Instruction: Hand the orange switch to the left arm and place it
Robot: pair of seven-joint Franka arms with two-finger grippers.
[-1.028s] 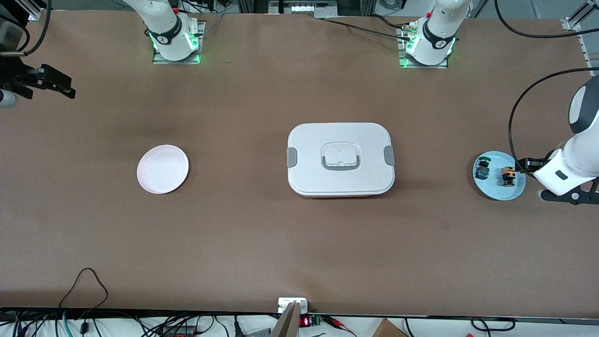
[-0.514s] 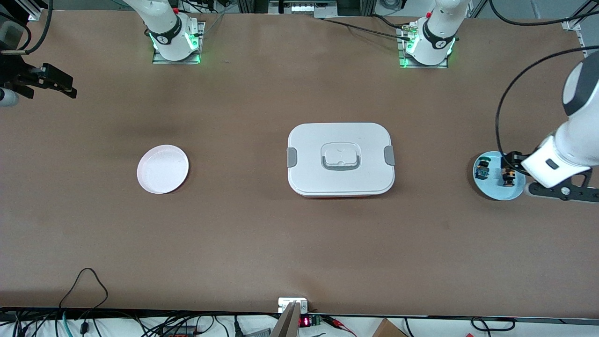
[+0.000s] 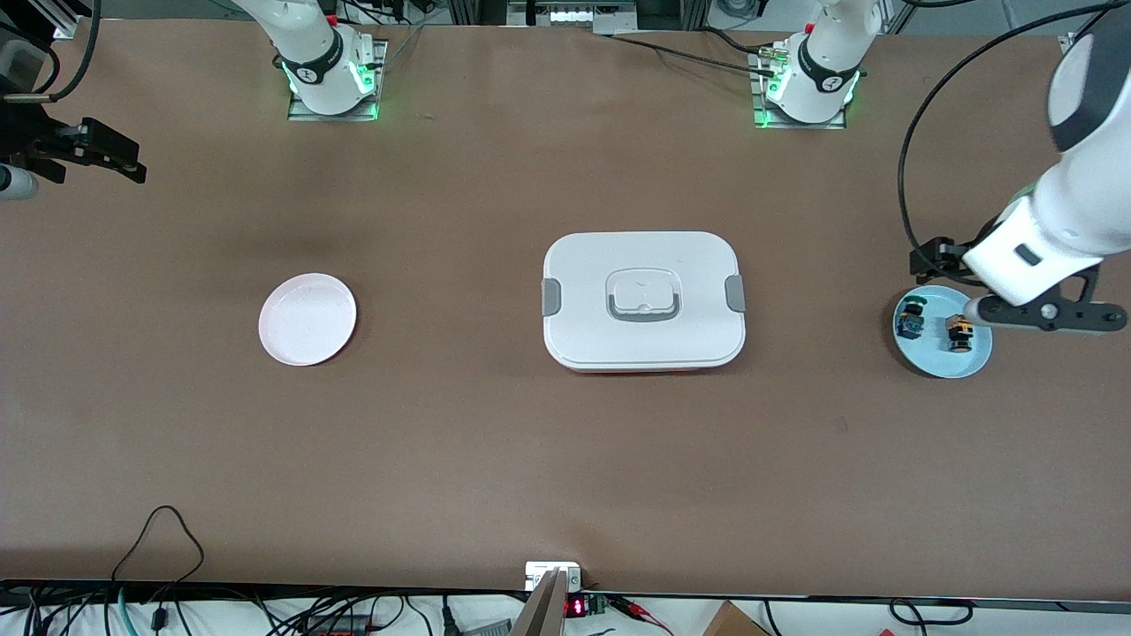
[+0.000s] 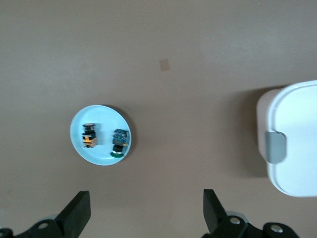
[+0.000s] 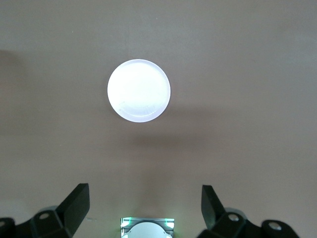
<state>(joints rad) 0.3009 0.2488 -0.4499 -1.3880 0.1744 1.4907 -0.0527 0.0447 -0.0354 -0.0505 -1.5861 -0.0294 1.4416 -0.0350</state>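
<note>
Bearings are taken as on a clock laid on the table, with 12 o'clock toward the arm bases and 6 o'clock toward the front camera.

1. Box (image 3: 643, 256): white, lid on and grey side latches showing. It sits mid-table and is taken as the dial centre.
2. Blue plate (image 3: 937, 364): at 3 o'clock from the box, toward the left arm's end of the table and well apart from the box.
3. Orange switch (image 3: 957, 330): lies on the blue plate at 3 o'clock of the plate's centre. Nothing is touching it.
4. Green-topped part (image 3: 910, 320): on the same plate at about 9 o'clock, near the switch but not touching it.
5. White plate (image 3: 307, 319): at 9 o'clock from the box, toward the right arm's end.
6. Left gripper (image 4: 144, 201): up in the air over the table just beside the blue plate. Its claw is spread wide and holds nothing.
7. Right gripper (image 5: 143, 196): raised over the right arm's end of the table, at about 10 o'clock from the white plate. Its claw is wide and holds nothing. This arm waits.
</note>
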